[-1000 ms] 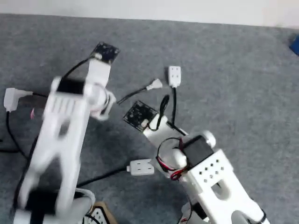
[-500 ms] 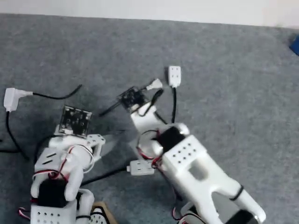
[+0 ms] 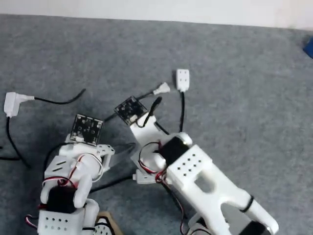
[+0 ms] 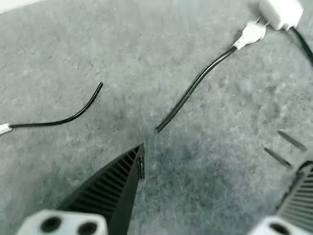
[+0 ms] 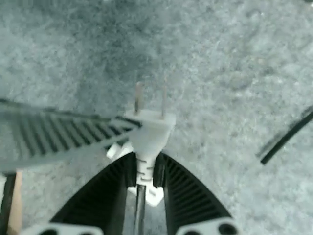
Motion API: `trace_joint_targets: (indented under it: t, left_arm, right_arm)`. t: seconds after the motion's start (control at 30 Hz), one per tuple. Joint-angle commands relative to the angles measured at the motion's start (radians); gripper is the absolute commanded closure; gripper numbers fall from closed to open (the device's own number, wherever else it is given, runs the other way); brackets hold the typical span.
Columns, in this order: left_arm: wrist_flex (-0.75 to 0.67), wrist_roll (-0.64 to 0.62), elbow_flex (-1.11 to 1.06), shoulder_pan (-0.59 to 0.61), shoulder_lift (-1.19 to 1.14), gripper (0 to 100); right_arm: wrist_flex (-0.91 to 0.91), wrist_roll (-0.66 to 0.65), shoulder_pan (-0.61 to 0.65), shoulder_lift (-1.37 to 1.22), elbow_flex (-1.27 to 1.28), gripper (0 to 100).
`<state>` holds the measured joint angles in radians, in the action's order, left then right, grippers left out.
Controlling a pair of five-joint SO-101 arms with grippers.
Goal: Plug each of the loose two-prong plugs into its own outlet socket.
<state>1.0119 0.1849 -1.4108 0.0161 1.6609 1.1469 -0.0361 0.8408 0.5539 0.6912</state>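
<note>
Right gripper [image 5: 145,161]: its jaws are pinching the held plug [image 5: 146,128] at the ribbed neck behind the body. The two prongs [image 5: 138,99] are pointing out ahead over the grey counter [image 5: 234,58].
Left gripper [image 4: 222,157]: its jaws are standing wide apart and gripping nothing, low over the counter. In the right wrist view, one finger is crossing just in front of the held plug.
Nearest socket: a white outlet socket [image 3: 140,176] is peeking out from under the right arm, near both grippers.
Far socket: a second outlet socket [image 3: 182,79] is lying farther up the counter. A loose plug [image 3: 162,88] on a short black cable [image 4: 193,88] is sitting just beside it.
Filled socket: a socket with a plug [image 3: 11,103] already in it is lying at the left edge, well apart from the rest.
Handling: the plug is looking light and rigid, and its smooth plastic is probably slippery. The thin prongs are likely to bend if they meet the socket face askew.
Where to hold: gripping the body's flat sides near the neck is keeping the prongs free and the push in line with them.
Socket: it is looking light enough to slide under a push, so the empty jaws are probably needed to brace it.
</note>
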Motion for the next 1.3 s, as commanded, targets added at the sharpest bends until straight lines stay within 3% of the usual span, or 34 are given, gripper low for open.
trace_joint_targets:
  t: [0.0,0.3,0.97,1.27]
  left_arm:
    - [-0.066,0.011,-0.013,0.021,0.002,57]
    - [-0.064,0.011,-0.016,0.016,0.002,57]
    - [-0.071,-0.020,0.018,0.104,0.004,57]
    - [-0.123,-0.048,-0.039,0.104,0.002,57]
  right_arm:
    - [0.094,-0.025,0.025,0.073,-0.099,99.1]
    - [0.232,-0.044,0.024,0.077,-0.294,99.1]
    - [0.367,-0.109,-0.105,-0.124,-0.308,99.1]
    - [0.619,-0.115,-0.105,-0.134,-0.361,99.1]
